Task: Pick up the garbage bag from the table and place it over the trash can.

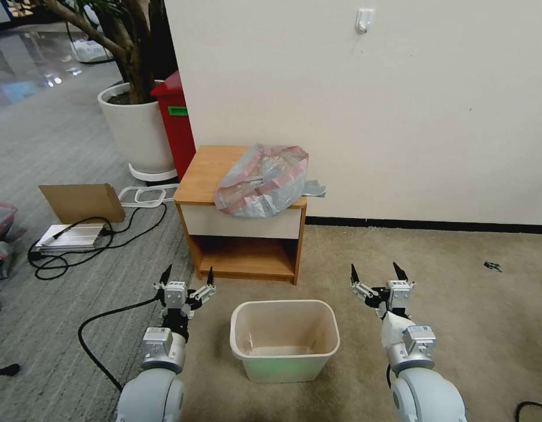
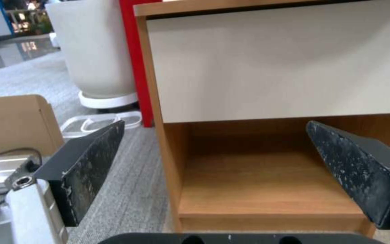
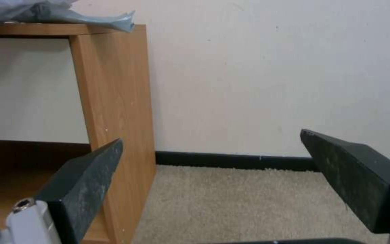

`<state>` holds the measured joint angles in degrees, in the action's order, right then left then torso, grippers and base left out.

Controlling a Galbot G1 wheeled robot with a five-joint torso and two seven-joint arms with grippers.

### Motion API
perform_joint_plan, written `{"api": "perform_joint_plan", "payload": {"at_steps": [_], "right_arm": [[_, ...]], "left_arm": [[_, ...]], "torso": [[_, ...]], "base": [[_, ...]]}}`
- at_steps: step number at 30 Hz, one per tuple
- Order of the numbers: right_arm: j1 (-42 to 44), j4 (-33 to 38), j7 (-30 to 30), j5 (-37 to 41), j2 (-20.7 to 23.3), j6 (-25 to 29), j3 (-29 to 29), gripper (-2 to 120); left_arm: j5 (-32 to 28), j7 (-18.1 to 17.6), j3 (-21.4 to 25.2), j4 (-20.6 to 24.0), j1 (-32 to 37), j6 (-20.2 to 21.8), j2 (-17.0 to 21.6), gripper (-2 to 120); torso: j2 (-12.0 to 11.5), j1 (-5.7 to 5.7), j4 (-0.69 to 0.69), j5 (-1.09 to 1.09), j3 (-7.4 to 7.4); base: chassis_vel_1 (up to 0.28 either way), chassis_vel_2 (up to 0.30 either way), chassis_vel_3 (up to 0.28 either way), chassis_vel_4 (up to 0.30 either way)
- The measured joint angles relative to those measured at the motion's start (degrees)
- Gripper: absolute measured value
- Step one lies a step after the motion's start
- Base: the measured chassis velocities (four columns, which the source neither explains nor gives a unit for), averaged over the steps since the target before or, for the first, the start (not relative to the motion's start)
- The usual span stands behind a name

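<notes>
Garbage bag (image 1: 262, 180) on table (image 1: 203, 173), beyond both hands.

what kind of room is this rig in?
Likely a staged bedroom corner inside an office or lab: a nightstand against a partition wall, a potted tree, and cables and gear on the carpet.

A crumpled grey translucent garbage bag (image 1: 262, 181) with a pink-red band lies heaped on a small wooden table (image 1: 203, 173), overhanging its white drawer front. A cream trash can (image 1: 284, 340) stands upright, open, on carpet just before it.
</notes>
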<state>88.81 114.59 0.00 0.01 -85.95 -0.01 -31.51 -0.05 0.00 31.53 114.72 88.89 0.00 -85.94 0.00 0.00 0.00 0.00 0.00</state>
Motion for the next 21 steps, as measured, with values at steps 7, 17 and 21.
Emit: {"api": "perform_joint_plan", "payload": {"at_steps": [7,17,21], "right_arm": [[1.9,5.1,0.7,2.7,-1.0,-3.3,-0.2,100],[6.2,17.0,3.1,11.6,-1.6,-11.5,-1.0,100],[8.1,22.2,4.5,16.3,-1.6,-15.6,-1.6,100]], "left_arm": [[-3.5,-0.3,2.4,7.2,4.9,3.5,1.0,100],[-8.8,-1.4,6.5,17.8,12.6,8.3,3.5,100],[-11.6,-2.1,8.5,22.6,16.0,10.8,5.0,100]], "torso": [[0.0,0.00,0.00,-0.02,0.00],[0.0,0.00,0.00,0.00,-0.01],[0.0,0.00,0.00,0.00,-0.01]], "base": [[0.000,0.000,0.000,0.000],[0.000,0.000,0.000,0.000],[0.000,0.000,0.000,0.000]]}}
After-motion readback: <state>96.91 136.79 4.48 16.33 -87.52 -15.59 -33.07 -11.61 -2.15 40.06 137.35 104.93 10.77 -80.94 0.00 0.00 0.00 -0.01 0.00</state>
